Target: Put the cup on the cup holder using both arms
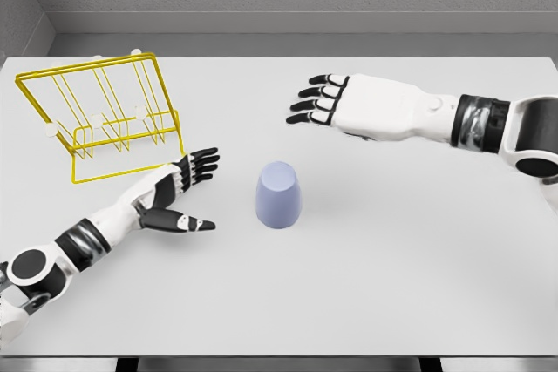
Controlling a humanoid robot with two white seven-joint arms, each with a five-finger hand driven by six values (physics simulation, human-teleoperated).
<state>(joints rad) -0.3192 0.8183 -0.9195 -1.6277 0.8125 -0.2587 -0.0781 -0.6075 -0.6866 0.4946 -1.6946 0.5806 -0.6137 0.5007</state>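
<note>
Nearest, at left: left hand (179, 193), fingers spread wide, holding nothing. Just right of it, mid-table: lilac cup (280, 195), upside down, untouched. Farther, at left: yellow wire cup holder (105, 119), tilted back. Far right: right hand (349, 104), fingers loosely extended, empty, well apart from cup. Likely risk: uneven two-handed squeeze tipping or sliding cup across smooth table (392, 267).

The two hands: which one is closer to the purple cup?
The left hand, open beside the yellow rack, is closer to the cup. The right hand hovers farther back.
</note>
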